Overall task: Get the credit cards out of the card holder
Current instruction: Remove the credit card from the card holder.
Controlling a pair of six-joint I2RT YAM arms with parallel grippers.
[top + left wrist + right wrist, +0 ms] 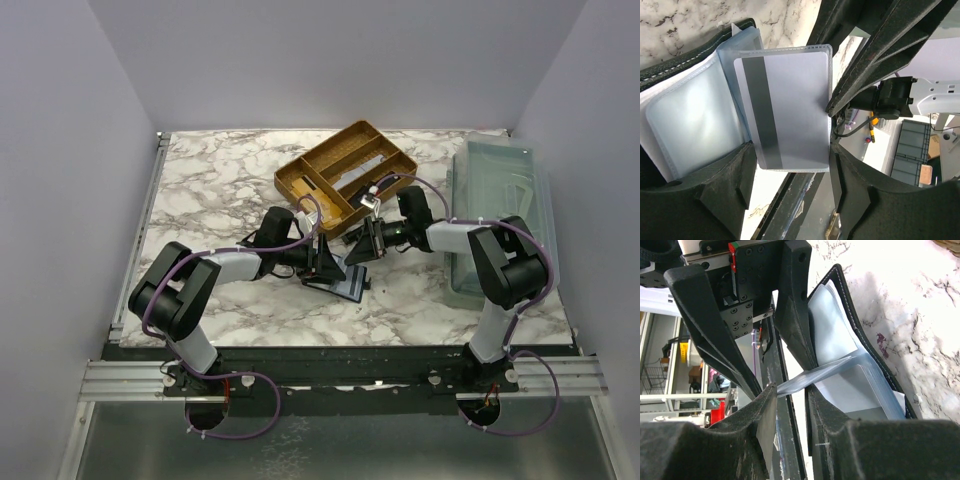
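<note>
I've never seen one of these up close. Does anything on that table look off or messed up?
Only the card holder stands out: it is held open mid-table with its clear sleeves fanned up rather than flat, one holding a striped card sticking out sideways. Nothing looks spilled or broken.

A white table (pixel 220 200) with grey marble veining fills the floor of a plain, pale-walled enclosure, with metal rails along its left and near edges. Three things are on or just over it. A golden-brown divided tray (pixel 322 150) sits at an angle near the back, just right of centre. A clear, pale green lidded bin (pixel 500 200) runs along the right edge, well apart from the tray. A black card holder (pixel 345 283) is held open near the middle, in front of the tray.
</note>
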